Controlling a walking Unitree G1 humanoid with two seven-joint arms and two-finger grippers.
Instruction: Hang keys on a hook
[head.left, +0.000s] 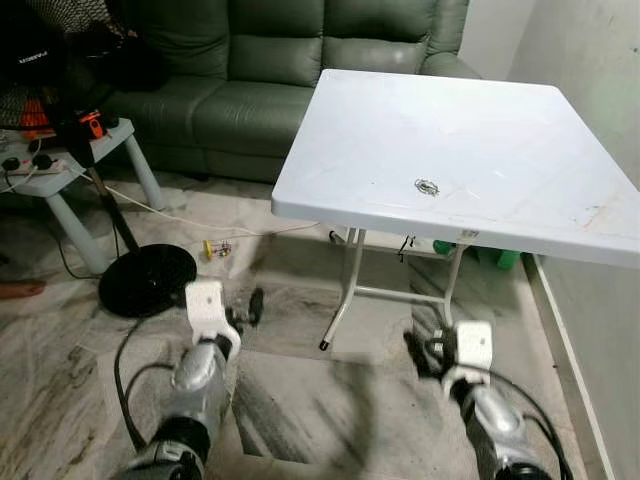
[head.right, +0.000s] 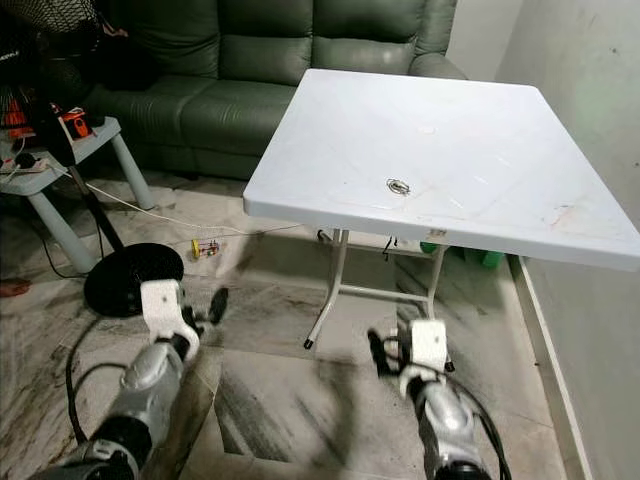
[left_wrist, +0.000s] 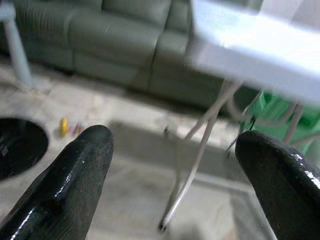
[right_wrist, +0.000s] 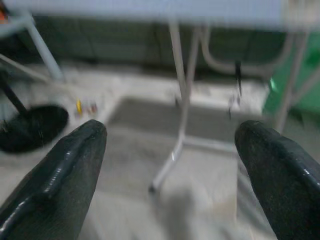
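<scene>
Approach phase, nothing picked up yet. Keys (head.left: 427, 187) lying flat near centre of frame, on white folding table (head.left: 520, 110), a little back from its near edge, alone on the top. Left gripper (head.left: 238, 312) low at lower left, fingers spread wide with nothing between them, hanging over marble floor (head.left: 320, 410) in front of table. Right gripper (head.left: 428, 352) at lower centre-right, fingers likewise parted and empty, below table edge near the white legs (head.left: 345, 285). Wrist views blurred, so arms likely moving; table underside and legs ahead of both. Hook not visible, so location unknown. For a clean grab: close in square to near edge, stop before legs, raise the right arm above the tabletop before reaching, since it sits closer to the keys. Come down over the ring, pinch ring rather than loose keys; flat metal on slick plastic probably slides, so close slowly. Green sofa (head.left: 260, 70) upper left, black fan base (head.left: 148, 280) and side table (head.left: 60, 165) at left, cable (head.left: 190, 220) across floor: trip risk when turning left.
</scene>
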